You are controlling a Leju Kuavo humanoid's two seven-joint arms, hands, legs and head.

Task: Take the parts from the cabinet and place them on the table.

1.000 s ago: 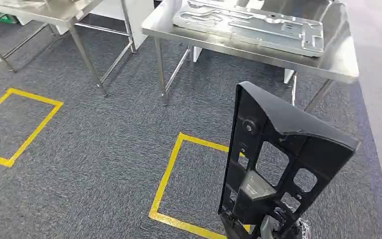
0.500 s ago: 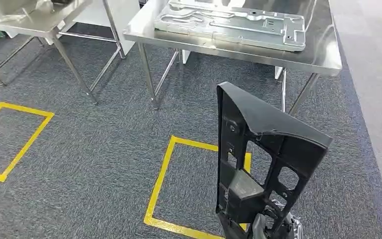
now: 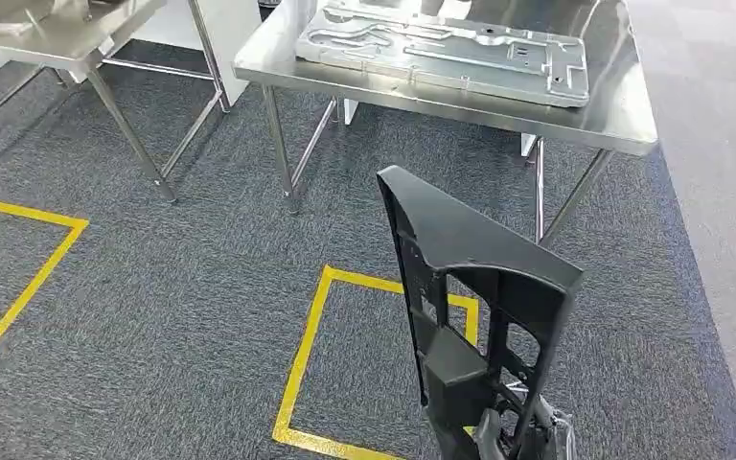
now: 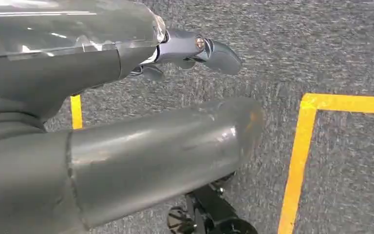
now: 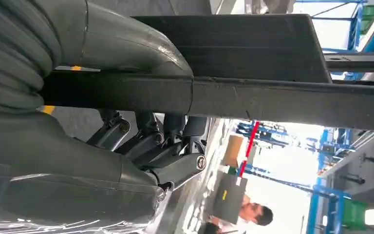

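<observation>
A tall black plastic part [image 3: 479, 278] with several cut-outs stands upright in front of me, gripped at its lower end by my right hand [image 3: 522, 441] at the bottom edge of the head view. In the right wrist view my right hand [image 5: 102, 161] has its thumb over the black part [image 5: 253, 48] and its dark fingers curled under it. Beyond the part stands a steel table [image 3: 441, 96] bearing a flat grey metal panel [image 3: 441, 48]. My left hand [image 4: 58, 92] hangs over the carpet with nothing in it, its fingers apart.
A second steel table [image 3: 67, 48] stands at the back left. Yellow tape squares [image 3: 302, 364] [image 3: 19, 287] mark the grey carpet between me and the tables. A white panel [image 3: 240, 29] stands behind the tables. A person [image 5: 253, 214] is far off in the right wrist view.
The whole picture has shifted, so the camera has moved. Within it the black part has turned more edge-on and sits further left. My right hand still holds it.
</observation>
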